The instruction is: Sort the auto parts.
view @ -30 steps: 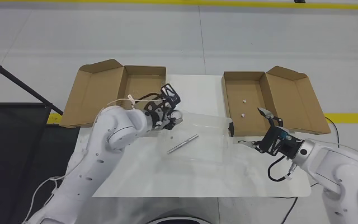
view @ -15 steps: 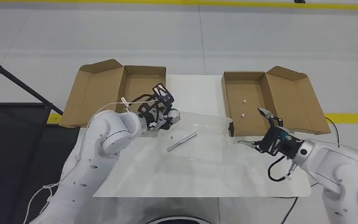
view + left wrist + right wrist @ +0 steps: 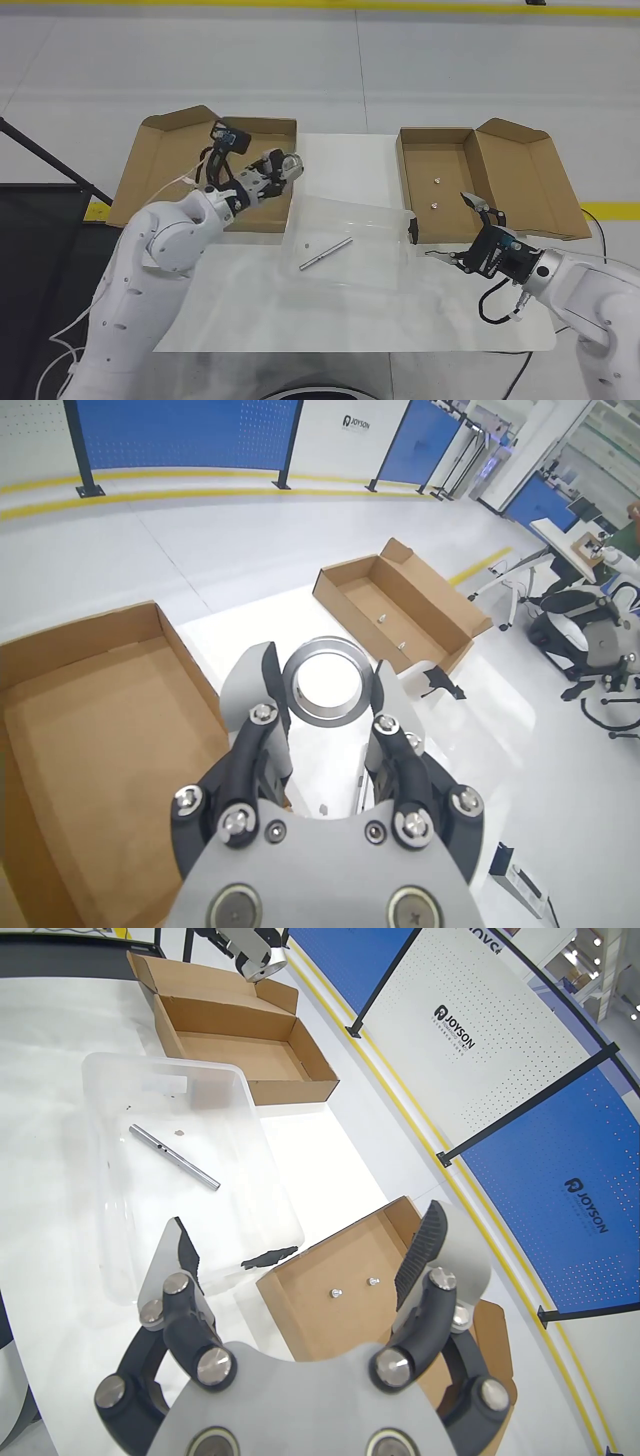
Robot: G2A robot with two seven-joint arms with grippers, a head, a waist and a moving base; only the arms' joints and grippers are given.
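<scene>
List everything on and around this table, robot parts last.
metal ring: one, silver, held over the left cardboard box's edge
metal rod: one, silver, lying in the clear plastic bin
small bolts: two, silver, on the right cardboard box's floor
black part: one, black, at the bin's end nearest the right box
clear plastic bin: one, transparent, mid-table
left cardboard box: one, brown, open
right cardboard box: one, brown, open
table: one, white
left gripper: fingers shut on the ring
right gripper: fingers open, beside the right box
</scene>
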